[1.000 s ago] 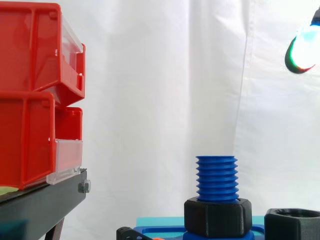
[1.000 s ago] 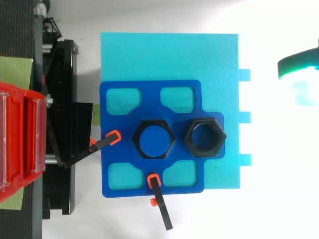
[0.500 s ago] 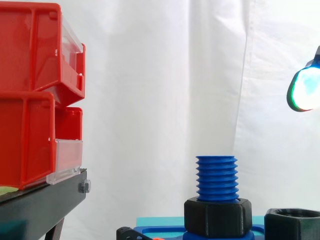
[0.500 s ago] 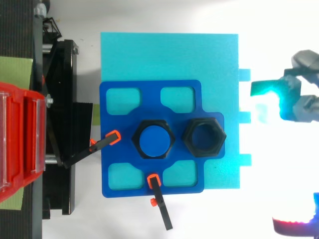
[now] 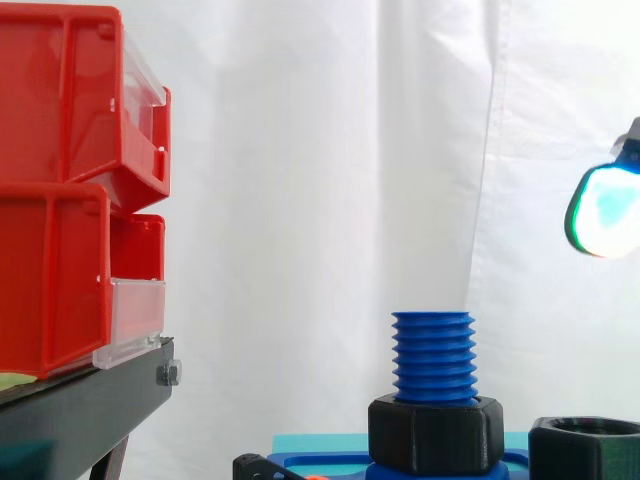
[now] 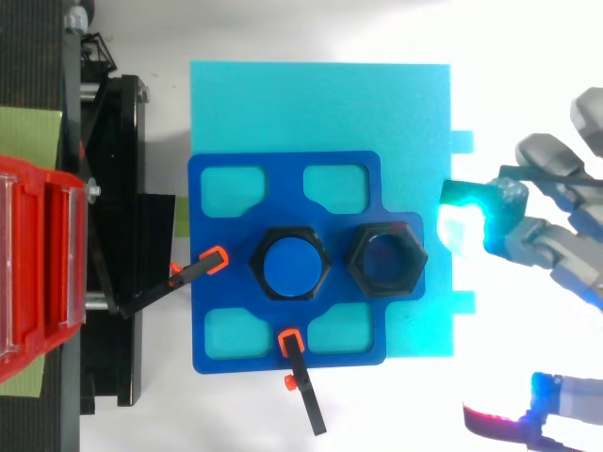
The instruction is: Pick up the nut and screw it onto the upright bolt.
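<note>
You will find the fingers spread wide and nearly straight, holding nothing. In the top view the hand comes in from the right edge. One cyan-lit pad lies at the right edge of the cyan base plate, and another pad, lit magenta and red, sits well apart toward the lower right corner. In the side view a single glowing pad hangs at the right edge, higher than the top of the bolt and clear of everything below it. The loose black hex nut lies flat in the dark blue fixture plate, to the left of the cyan-lit pad and not touched by it. You can see straight down through its open bore in the top view, and its upper rim shows at the lower right corner of the side view. The blue threaded bolt stands upright just to the left of that nut. A second black hex nut is seated around its base, and several turns of bare thread rise above it. There is a narrow gap between the two nuts. The fixture plate rests on the cyan base plate, with two black clamps with orange tips at its left and lower edges. Farther left, the red bins are stacked on the black stand, well apart from the bolt. The white curtain hangs behind everything.
</note>
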Controlling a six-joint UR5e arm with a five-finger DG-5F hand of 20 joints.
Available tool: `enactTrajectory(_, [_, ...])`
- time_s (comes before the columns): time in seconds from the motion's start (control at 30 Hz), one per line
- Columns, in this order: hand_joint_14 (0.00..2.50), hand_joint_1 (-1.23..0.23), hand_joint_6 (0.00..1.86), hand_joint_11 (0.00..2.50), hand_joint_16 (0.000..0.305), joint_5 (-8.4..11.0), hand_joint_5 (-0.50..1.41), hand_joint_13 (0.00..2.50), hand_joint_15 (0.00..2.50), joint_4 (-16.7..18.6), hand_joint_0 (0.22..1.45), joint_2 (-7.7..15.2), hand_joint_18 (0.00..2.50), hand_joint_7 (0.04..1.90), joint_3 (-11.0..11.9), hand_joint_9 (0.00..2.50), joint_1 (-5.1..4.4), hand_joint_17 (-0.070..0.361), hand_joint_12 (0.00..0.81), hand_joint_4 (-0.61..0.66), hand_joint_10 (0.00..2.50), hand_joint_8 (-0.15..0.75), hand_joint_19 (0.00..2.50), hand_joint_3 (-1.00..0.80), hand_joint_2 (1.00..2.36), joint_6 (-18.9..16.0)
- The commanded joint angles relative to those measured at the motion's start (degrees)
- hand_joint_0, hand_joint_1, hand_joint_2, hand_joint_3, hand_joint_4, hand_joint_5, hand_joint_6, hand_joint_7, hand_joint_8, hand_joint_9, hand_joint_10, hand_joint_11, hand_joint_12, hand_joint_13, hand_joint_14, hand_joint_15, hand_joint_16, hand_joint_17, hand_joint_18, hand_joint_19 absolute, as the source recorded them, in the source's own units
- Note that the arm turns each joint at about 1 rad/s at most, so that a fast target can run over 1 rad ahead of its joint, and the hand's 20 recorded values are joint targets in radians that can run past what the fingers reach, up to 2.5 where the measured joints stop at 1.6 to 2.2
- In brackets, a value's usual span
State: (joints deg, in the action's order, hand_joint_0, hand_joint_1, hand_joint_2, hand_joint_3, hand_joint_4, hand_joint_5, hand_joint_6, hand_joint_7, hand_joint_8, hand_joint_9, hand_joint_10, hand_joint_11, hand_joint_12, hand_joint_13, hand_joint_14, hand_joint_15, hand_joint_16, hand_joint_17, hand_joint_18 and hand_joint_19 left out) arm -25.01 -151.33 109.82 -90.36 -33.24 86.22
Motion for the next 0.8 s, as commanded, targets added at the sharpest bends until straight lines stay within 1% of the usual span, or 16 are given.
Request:
enactTrajectory(0.0, [0.00, -0.85, 0.50, 0.00, 0.048, 1.54, -0.28, 0.05, 0.00, 1.74, 0.41, 1.45, 0.00, 0.70, 0.01, 0.19, -0.07, 0.108, 0.381, 0.21, 0.00, 0.269, 0.00, -0.50, 1.00, 0.88])
enactTrajectory(0.03, [0.00, -0.84, 0.50, 0.00, 0.048, 1.54, -0.28, 0.05, 0.00, 3.05, 0.41, 1.98, 0.00, 0.70, 0.01, 0.19, -0.07, 0.108, 0.381, 0.21, 0.00, 0.269, 0.00, -0.50, 1.00, 1.32])
enactTrajectory(0.1, [0.00, -0.84, 0.50, 0.00, 0.048, 1.63, -0.28, 0.05, 0.00, 3.93, 0.41, 2.42, 0.00, 0.70, 0.01, 0.19, -0.07, 0.107, 0.380, 0.21, 0.00, 0.268, 0.00, -0.50, 1.00, 1.85])
enactTrajectory(0.27, [0.00, -0.83, 0.50, 0.00, 0.048, 1.81, -0.28, 0.06, 0.00, 6.22, 0.41, 2.50, 0.00, 0.70, -0.08, 0.19, -0.07, 0.107, 0.377, 0.21, 0.00, 0.268, 0.00, -0.50, 1.00, 4.92])
enactTrajectory(0.4, [0.00, -0.82, 0.50, 0.00, 0.047, 1.63, -0.28, 0.06, 0.00, 6.83, 0.41, 2.50, 0.00, 0.70, 0.01, 0.19, 0.11, 0.107, 0.377, 0.21, 0.00, 0.268, 0.00, -0.50, 1.00, 5.10])
enactTrajectory(0.43, [0.00, -0.82, 0.50, 0.00, 0.047, 1.54, -0.28, 0.06, 0.00, 7.45, 0.42, 2.68, 0.00, 0.70, 0.01, 0.19, 0.37, 0.106, 0.377, 0.21, 0.00, 0.268, 0.00, -0.50, 1.00, 5.45])
enactTrajectory(0.47, [0.00, -0.82, 0.50, 0.00, 0.047, 1.46, -0.28, 0.06, 0.00, 7.98, 0.41, 3.74, 0.00, 0.70, 0.01, 0.19, 0.46, 0.106, 0.377, 0.21, 0.00, 0.268, 0.00, -0.50, 1.00, 5.80])
enactTrajectory(0.57, [0.00, -0.80, 0.50, 0.00, 0.047, 1.46, -0.28, 0.06, 0.00, 8.42, 0.41, 3.82, 0.00, 0.70, 0.01, 0.19, 0.46, 0.106, 0.377, 0.22, 0.00, 0.270, 0.00, -0.50, 1.00, 6.15])
enactTrajectory(0.7, [0.00, -0.79, 0.50, 0.00, 0.047, 1.46, -0.28, 0.06, 0.00, 10.35, 0.41, 4.09, 0.00, 0.70, 0.01, 0.20, 0.46, 0.106, 0.377, 0.22, 0.00, 0.272, 0.00, -0.50, 1.00, 6.59])
enactTrajectory(0.77, [0.00, -0.79, 0.50, 0.00, 0.047, 1.46, -0.28, 0.06, 0.00, 11.05, 0.41, 4.09, 0.00, 0.70, 0.01, 0.20, 0.46, 0.106, 0.377, 0.22, 0.00, 0.273, 0.00, -0.50, 1.00, 7.56])
